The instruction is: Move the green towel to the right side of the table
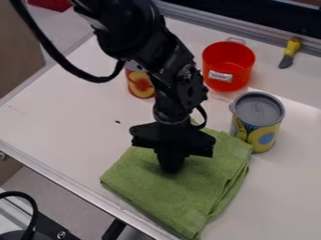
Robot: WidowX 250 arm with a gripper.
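Near the lower-left edge of the table [69,126], the towel [156,192] looks light, limp; pinch its thick middle. The gripper [171,167] is nearly closed.

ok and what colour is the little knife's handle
Yellow, on the knife near the back edge; it shows best in the camera view.

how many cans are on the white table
2: a yellow, blue can beside the green towel; a red, orange can partly behind the black arm. More may be hidden.
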